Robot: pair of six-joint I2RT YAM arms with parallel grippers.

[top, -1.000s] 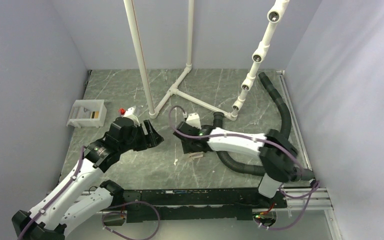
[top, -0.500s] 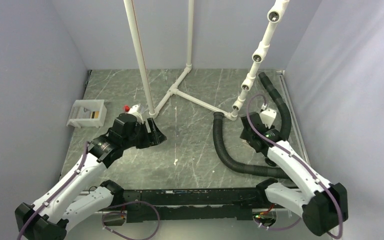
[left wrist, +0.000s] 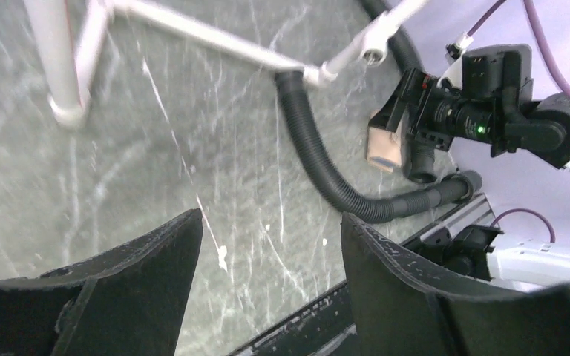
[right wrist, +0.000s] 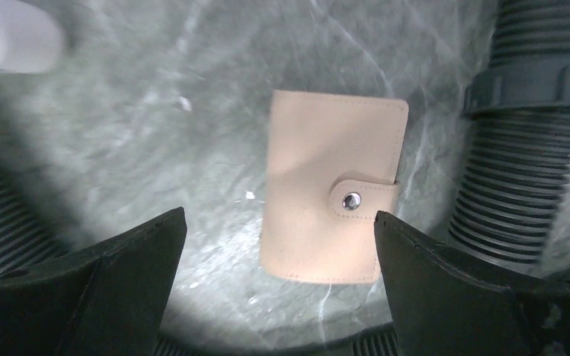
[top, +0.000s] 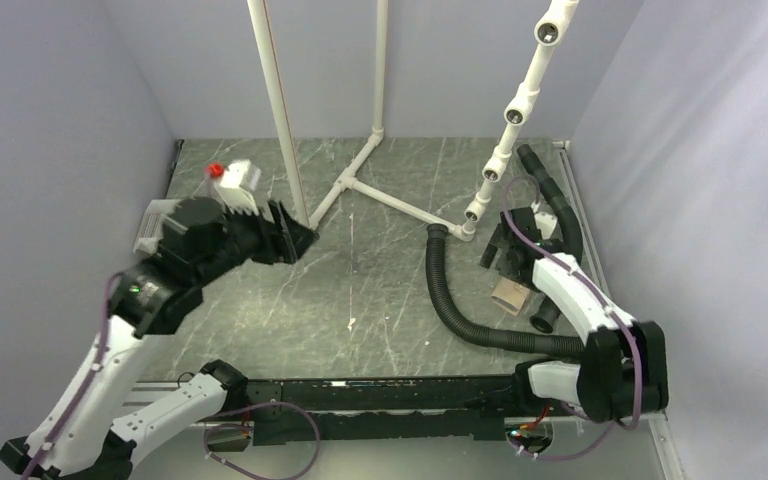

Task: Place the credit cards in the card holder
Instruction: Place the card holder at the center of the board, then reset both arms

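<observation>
The card holder (right wrist: 332,185) is a tan folded wallet, shut with a snap tab. It lies flat on the table between the black hoses, and it also shows in the top view (top: 510,294) and the left wrist view (left wrist: 383,146). My right gripper (right wrist: 279,215) is open and empty, hovering just above it with the jaws to either side; in the top view it sits right behind the holder (top: 506,256). My left gripper (top: 293,236) is open and empty, raised above the table's left half, as the left wrist view (left wrist: 271,215) shows. No credit cards are in view.
A white tray (top: 152,224) at the far left is mostly hidden behind my left arm. A white pipe frame (top: 360,185) stands at the back centre. A black corrugated hose (top: 450,300) curves round the holder, with a second hose (top: 560,215) by the right wall.
My right arm swung from the table's middle to the right. The tan holder, near the middle a second ago, now lies at the right under the open gripper. My left arm rose.
</observation>
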